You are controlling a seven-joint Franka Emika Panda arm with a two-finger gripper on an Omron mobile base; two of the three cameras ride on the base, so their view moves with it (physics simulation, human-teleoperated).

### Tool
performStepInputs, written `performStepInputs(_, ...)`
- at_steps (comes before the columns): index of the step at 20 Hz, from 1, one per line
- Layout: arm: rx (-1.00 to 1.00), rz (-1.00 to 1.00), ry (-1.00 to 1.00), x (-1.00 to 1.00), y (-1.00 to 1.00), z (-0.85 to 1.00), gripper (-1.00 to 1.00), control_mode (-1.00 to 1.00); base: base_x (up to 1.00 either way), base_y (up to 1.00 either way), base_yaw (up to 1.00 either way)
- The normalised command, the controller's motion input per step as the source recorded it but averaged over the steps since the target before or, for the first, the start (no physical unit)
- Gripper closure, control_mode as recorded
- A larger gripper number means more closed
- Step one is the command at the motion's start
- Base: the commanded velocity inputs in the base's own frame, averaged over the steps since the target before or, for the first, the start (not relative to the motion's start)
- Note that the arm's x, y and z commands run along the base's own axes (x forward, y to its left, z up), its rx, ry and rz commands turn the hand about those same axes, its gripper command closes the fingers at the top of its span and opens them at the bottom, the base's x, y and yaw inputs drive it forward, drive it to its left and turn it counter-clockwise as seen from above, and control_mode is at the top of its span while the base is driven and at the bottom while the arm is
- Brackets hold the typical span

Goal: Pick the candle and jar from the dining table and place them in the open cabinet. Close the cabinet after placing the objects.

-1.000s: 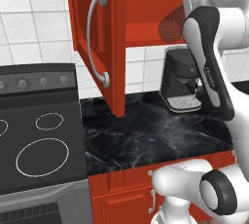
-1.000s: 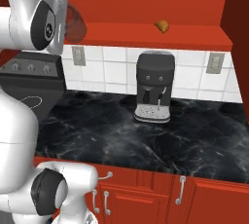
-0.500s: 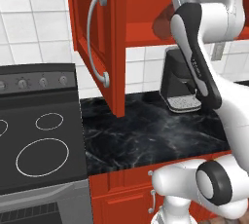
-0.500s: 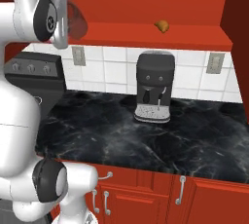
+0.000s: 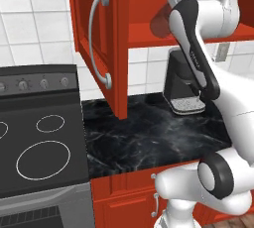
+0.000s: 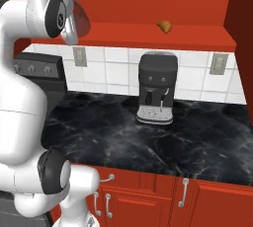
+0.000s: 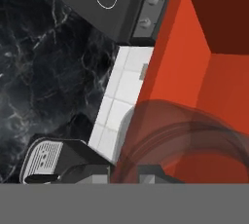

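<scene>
Gripper (image 7: 124, 172) clamped on the jar (image 7: 187, 142), held high at the front edge of the open cabinet (image 5: 149, 38), just above its bottom board and not yet set down.

Risks, as judgement: clipping the jar's base on the board's front lip if pushed in too low; tipping it off the edge if let go too near the front; knocking the door (image 5: 96, 43) with the elbow on withdrawal, since the arm stands close beside it. A see-through jar at an angle may also roll once freed.

Left base view gives the door, its handle (image 5: 97, 36) and the stove (image 5: 39, 138) below, with the jar (image 5: 159, 24) as a faint brown smear against the red. Right base view gives the jar (image 6: 79, 21) more clearly, plus a croissant (image 6: 165, 25) further along the board and the coffee machine (image 6: 157, 88) on the counter. Hand view looks through the glass into the cabinet's corner.
</scene>
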Motion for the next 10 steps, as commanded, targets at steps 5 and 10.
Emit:
performStepInputs(5,-0.12,0.01,0.0,0.3,0.05,0.0,1.0,-1.0,0.0,0.0,0.0)
performStepInputs(10,-0.11,0.0,0.0,0.29,0.06,-0.01,1.0,-1.0,0.0,0.0,0.0)
